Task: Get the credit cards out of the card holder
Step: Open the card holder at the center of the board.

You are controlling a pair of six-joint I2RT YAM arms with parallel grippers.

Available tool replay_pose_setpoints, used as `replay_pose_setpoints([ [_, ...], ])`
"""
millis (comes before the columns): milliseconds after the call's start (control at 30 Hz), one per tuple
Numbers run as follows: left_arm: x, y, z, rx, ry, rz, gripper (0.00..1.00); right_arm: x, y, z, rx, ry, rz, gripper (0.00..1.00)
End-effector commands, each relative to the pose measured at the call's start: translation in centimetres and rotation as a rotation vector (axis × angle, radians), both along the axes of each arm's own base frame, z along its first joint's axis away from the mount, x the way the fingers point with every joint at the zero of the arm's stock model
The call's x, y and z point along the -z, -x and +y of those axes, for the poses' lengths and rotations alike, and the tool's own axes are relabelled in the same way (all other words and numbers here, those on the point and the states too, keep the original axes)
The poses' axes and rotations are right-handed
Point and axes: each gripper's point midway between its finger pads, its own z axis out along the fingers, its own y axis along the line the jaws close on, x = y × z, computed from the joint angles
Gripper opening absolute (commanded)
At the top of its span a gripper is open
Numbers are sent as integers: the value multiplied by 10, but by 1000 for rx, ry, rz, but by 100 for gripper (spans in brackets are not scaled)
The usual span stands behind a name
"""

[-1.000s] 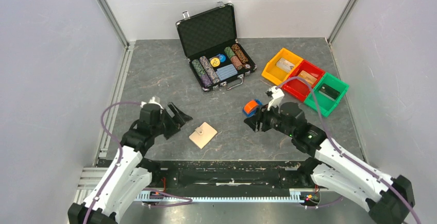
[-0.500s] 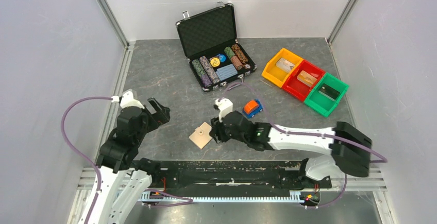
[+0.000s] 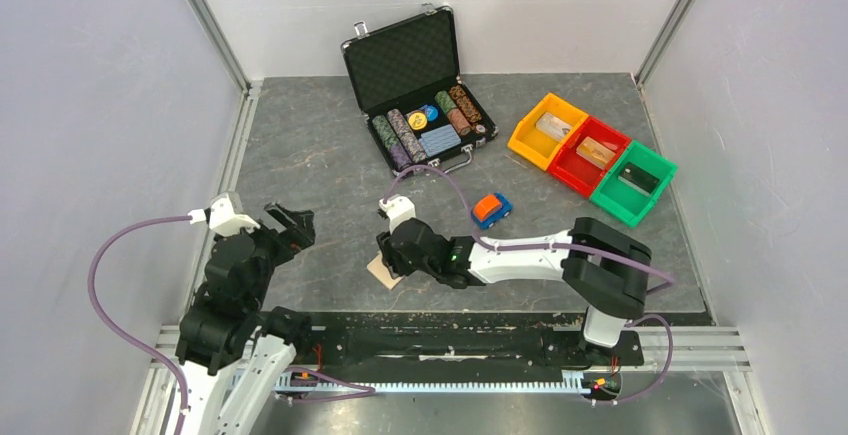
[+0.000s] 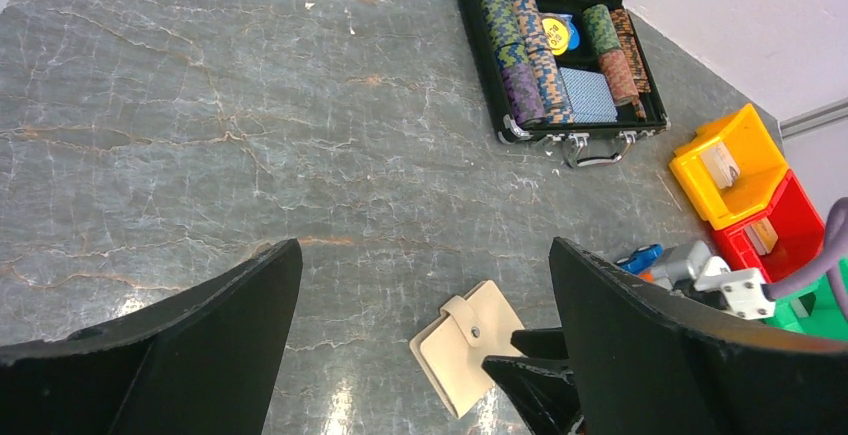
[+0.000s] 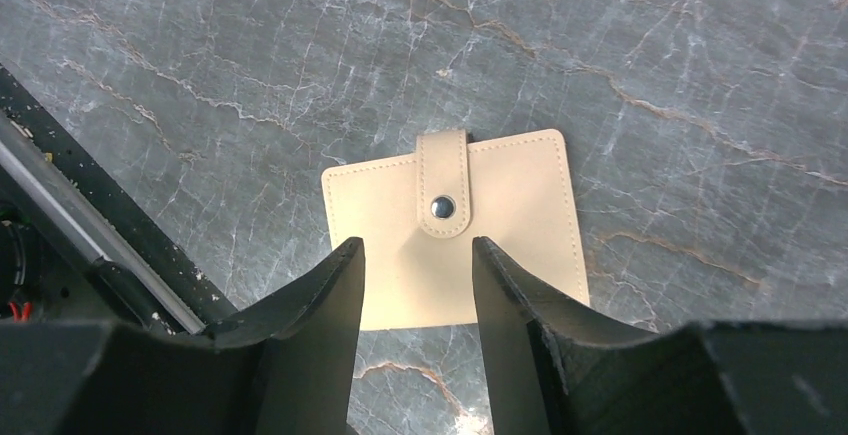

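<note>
The tan card holder (image 5: 520,215) lies shut on the grey table with its snap tab fastened. It also shows in the left wrist view (image 4: 462,347) and, partly covered, in the top view (image 3: 381,272). No credit cards show; the shut holder hides its inside. My right gripper (image 5: 418,245) is open and hovers over the holder's near edge, one finger on each side of the snap tab; it also shows in the top view (image 3: 390,255). My left gripper (image 3: 285,223) is wide open and empty, to the left of the holder and apart from it.
An open black chip case (image 3: 415,90) stands at the back. A small orange and blue toy car (image 3: 490,210) sits right of the holder. Yellow (image 3: 547,127), red (image 3: 595,153) and green (image 3: 632,183) bins stand at the back right. A black rail (image 5: 60,225) runs along the table's near edge.
My right arm has swung left from beside the toy car to over the card holder. My left arm has drawn back to the left, away from the holder.
</note>
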Motion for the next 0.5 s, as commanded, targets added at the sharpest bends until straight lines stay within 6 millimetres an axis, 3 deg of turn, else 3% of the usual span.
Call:
replay_pose_setpoints([
  [0, -5, -5, 0, 9, -28, -26, 100, -7, -10, 19, 3, -28, -36, 47],
  [267, -5, -4, -4, 29, -20, -29, 100, 22, -13, 12, 34, 80, -38, 45],
  [400, -5, -4, -9, 60, -12, -27, 100, 31, -13, 5, 51, 122, -50, 39],
  [467, -4, -4, -13, 83, -7, -26, 100, 33, -16, 2, 74, 132, -60, 30],
])
